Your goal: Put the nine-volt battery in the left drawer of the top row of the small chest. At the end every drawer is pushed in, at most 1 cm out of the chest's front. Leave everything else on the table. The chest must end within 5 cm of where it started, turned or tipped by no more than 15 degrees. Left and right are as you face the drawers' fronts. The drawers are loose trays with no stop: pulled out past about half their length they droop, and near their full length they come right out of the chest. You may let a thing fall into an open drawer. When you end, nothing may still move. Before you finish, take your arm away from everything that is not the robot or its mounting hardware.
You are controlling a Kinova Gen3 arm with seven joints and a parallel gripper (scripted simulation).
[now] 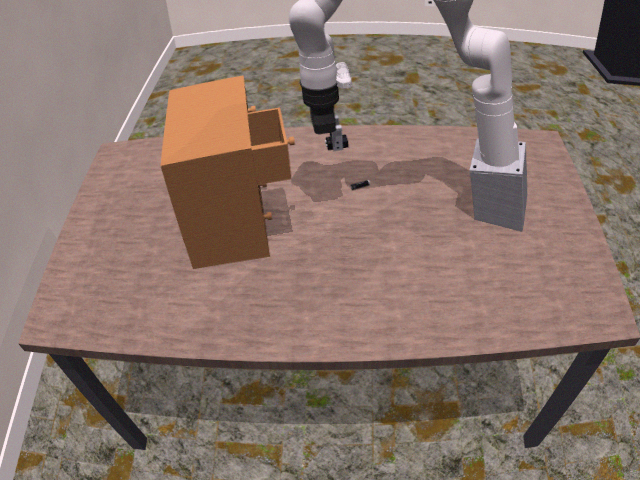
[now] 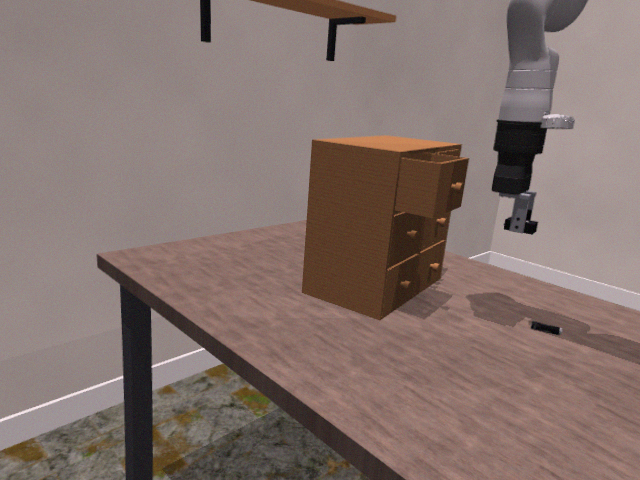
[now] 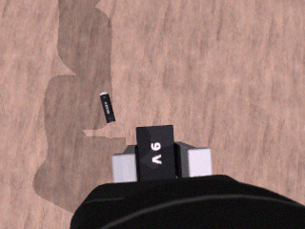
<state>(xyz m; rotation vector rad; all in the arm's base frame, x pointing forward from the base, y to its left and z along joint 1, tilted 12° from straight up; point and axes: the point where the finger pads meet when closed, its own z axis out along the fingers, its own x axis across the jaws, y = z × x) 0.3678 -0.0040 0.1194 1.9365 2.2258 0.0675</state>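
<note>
The small chest (image 1: 206, 121) (image 2: 351, 222) stands upright on the table, its drawer fronts facing the robot's base. The left drawer of the top row (image 1: 271, 166) (image 2: 418, 183) is pulled partly out and looks level; the part of its inside that shows is empty. The other drawers that show look pushed in. My gripper (image 1: 337, 142) (image 2: 521, 226) (image 3: 155, 156) is shut on the nine-volt battery (image 3: 155, 153), a black block marked "9 V". It points down, high above the table, in front of the open drawer's knob and a little to its right in the top view.
A black cylindrical battery (image 1: 360, 184) (image 2: 545, 328) (image 3: 108, 108) lies on the table (image 1: 392, 289) (image 2: 330, 372), below and to one side of the gripper. The robot's base (image 1: 498, 193) stands at the table's right. A wall shelf (image 2: 330, 7) shows above in the exterior view.
</note>
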